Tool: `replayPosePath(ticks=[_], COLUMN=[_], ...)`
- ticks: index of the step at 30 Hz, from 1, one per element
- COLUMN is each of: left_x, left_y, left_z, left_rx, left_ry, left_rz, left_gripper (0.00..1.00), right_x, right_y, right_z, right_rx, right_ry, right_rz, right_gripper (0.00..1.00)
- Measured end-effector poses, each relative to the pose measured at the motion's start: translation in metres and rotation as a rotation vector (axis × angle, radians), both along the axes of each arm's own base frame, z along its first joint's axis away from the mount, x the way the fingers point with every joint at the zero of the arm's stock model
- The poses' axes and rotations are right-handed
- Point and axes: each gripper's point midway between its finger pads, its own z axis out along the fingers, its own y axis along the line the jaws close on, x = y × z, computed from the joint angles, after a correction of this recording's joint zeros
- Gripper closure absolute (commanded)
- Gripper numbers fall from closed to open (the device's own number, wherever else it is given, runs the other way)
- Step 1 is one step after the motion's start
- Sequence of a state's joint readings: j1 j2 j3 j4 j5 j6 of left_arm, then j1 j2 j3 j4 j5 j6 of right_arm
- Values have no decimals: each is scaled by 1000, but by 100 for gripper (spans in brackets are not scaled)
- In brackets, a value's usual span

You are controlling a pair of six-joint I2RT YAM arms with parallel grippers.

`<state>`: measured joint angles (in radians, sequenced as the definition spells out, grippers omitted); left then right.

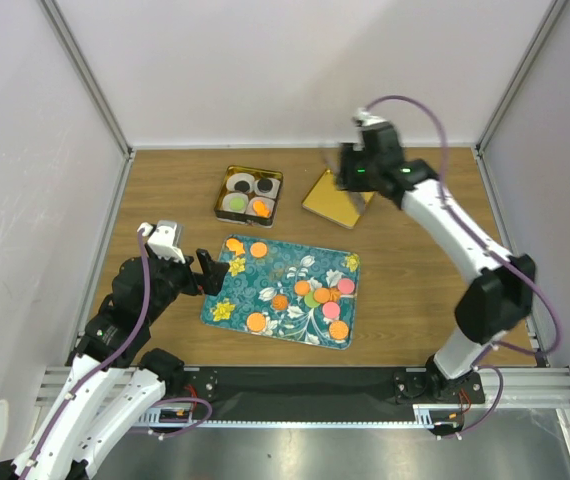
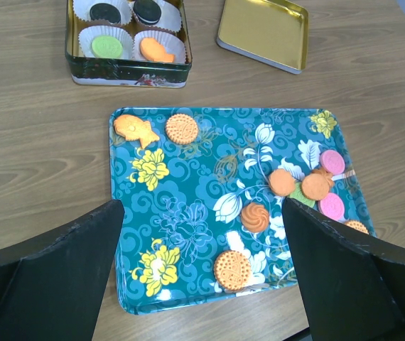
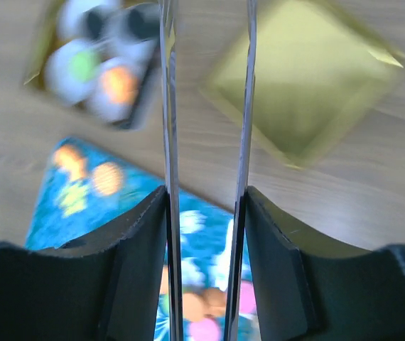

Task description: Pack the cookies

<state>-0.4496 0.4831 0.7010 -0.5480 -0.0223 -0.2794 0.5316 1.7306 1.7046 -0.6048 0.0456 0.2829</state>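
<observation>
Several cookies lie on a teal flowered tray (image 1: 227, 312): an orange fish (image 2: 135, 130), round orange discs (image 2: 181, 128) (image 2: 232, 269), an orange swirl (image 2: 254, 217) and an orange, green and pink cluster (image 1: 322, 297) at its right. An open tin (image 1: 249, 195) holds white cups with two black, one green and one orange cookie. My left gripper (image 1: 210, 272) is open and empty above the tray's left edge, which shows between its fingers in its wrist view (image 2: 202, 213). My right gripper (image 1: 350, 165), blurred, hovers high over the gold lid (image 1: 336, 198), part open around thin metal tongs (image 3: 168, 106).
The gold lid (image 2: 263, 32) lies upside down on the wooden table, right of the tin (image 2: 128, 71). The right wrist view is blurred and shows the tin (image 3: 89, 64), the lid (image 3: 309, 85) and the tray (image 3: 53, 206) below. White walls enclose the table.
</observation>
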Motion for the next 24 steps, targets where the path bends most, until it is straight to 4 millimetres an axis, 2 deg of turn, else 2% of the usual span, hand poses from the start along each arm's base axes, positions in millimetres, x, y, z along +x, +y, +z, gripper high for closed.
replayPosePath(ticks=[2, 3, 5, 7, 9, 12, 15, 19, 24], left_x=[0, 0, 0, -1, -2, -2, -3, -5, -6], left_y=[0, 0, 0, 0, -1, -1, -3, -6, -8], left_z=[0, 0, 0, 1, 2, 2, 2, 2, 2], left_rx=[0, -1, -1, -3, -4, -5, -7, -12, -12], left_ry=[0, -1, -2, -6, -8, -9, -9, -6, -6], left_rz=[0, 0, -2, -4, -6, -8, -18, -36, -48], left_gripper=[0, 0, 0, 0, 0, 0, 0, 0, 0], right_x=[4, 5, 2, -4, -12, -22, -27, -26, -26], right_y=[-58, -78, -131, -167, -190, -211, -217, -220, -220], right_z=[-5, -10, -31, -59, -90, -128, -157, -180, -190], right_rx=[13, 15, -1, -13, -22, -41, -52, -55, -50], right_ry=[7, 11, 41, 85, 141, 206, 250, 270, 274], right_rz=[-131, -183, -324, -429, -500, -570, -604, -627, -633], right_gripper=[49, 48, 47, 47, 48, 47, 45, 42, 35])
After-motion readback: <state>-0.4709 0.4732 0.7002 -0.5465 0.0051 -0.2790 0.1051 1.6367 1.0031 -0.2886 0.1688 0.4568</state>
